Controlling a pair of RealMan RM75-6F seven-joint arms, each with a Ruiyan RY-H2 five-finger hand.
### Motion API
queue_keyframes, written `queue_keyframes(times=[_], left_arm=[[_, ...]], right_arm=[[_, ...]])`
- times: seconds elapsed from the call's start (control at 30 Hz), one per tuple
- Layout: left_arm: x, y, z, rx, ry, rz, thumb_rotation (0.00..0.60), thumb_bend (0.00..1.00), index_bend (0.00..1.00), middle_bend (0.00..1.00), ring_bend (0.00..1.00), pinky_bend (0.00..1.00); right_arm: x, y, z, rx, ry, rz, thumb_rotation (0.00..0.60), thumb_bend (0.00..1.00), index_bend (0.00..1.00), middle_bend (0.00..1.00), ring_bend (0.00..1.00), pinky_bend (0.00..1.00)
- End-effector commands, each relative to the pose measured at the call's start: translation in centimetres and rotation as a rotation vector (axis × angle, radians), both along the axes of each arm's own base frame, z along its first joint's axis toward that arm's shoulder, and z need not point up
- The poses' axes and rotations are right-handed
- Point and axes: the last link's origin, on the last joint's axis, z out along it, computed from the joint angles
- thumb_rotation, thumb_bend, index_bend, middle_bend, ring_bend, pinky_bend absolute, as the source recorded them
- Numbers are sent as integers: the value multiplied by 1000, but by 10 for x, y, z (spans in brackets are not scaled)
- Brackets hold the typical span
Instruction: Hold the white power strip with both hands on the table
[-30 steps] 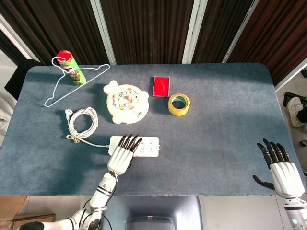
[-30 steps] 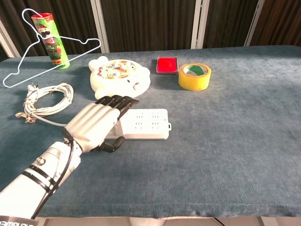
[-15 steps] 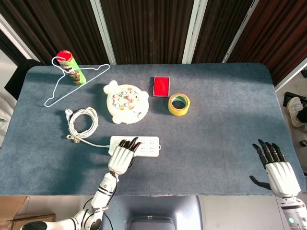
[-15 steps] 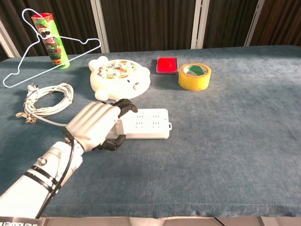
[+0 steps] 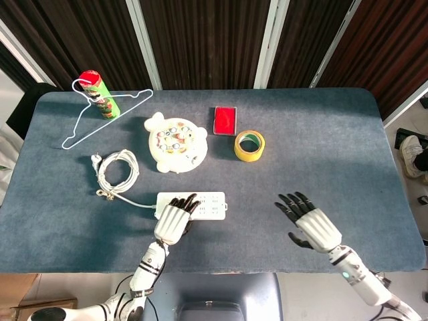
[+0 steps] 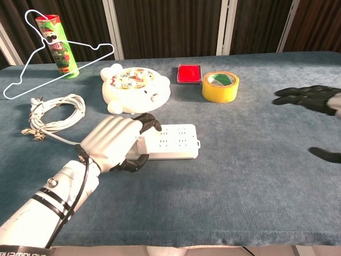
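The white power strip (image 5: 208, 204) (image 6: 176, 142) lies flat on the blue-grey table, near the front edge and left of centre. My left hand (image 5: 175, 219) (image 6: 114, 142) grips its left end, fingers curled over the top and thumb under the near side. Its white cable (image 5: 117, 172) (image 6: 53, 114) coils off to the left. My right hand (image 5: 309, 223) (image 6: 311, 100) hovers open over the table, well to the right of the strip and apart from it, fingers spread and holding nothing.
Behind the strip sit a white round toy (image 5: 176, 142), a red pad (image 5: 225, 120) and a yellow tape roll (image 5: 249, 145). At the far left are a green can (image 5: 99, 93) and a white wire hanger (image 5: 93, 115).
My left hand closed its fingers on the strip's left end and nudged the strip slightly right. My right hand swung in from the table's right corner toward the middle.
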Motion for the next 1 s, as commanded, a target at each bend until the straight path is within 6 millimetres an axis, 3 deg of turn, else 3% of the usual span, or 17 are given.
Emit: queue_keyframes(times=[0.03,0.37,0.7,1.0], left_arm=[[1,0,0,3,2,-3,600,649,312,403,361,403],[4,-3,2,10,-4,-11,600,648,312,401,361,401],[4,-4,4,4,-15,-3,600,645,312,399,360,400],[6,-6,2,-4,-13,-6,600,641,312,400,360,401]], right_arm=[[19,-10,-30,70,-6,73,600,682,25,91,0,0],[57,-19,-93,187,25,104,600,818,63,118,0,0],[74,-32,-119,199,7,67,600,817,64,119,0,0],[74,-32,-136,225,80,49,600,817,81,131,0,0]])
